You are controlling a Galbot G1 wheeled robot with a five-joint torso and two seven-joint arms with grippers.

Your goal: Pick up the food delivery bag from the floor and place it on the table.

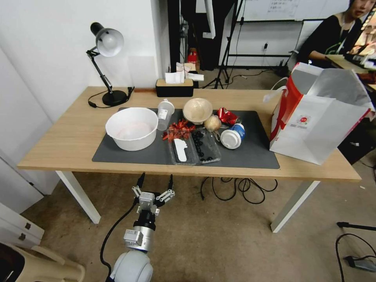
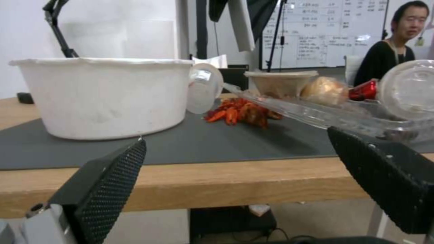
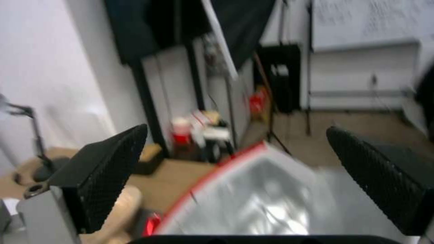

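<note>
So the left gripper [image 1: 155, 184] is the closest thing here, hanging low in front of the table [image 1: 62, 145] edge with its fingers spread wide and nothing between them. The food delivery bag [image 1: 317, 125] is well apart from it, standing upright on the table's right end, partly on the dark grey mat [image 1: 250, 152]. The left wrist view gets a low look across the mat: a chunky white bowl [image 2: 106, 96], red crayfish [image 2: 242, 112] and a clear plastic tray [image 2: 316, 113]. The right wrist view is blurry, but the right gripper [image 3: 235, 176] has its textured black pads wide apart just above the bag's open mouth, with crinkly silver foil lining and a red rim showing.
</note>
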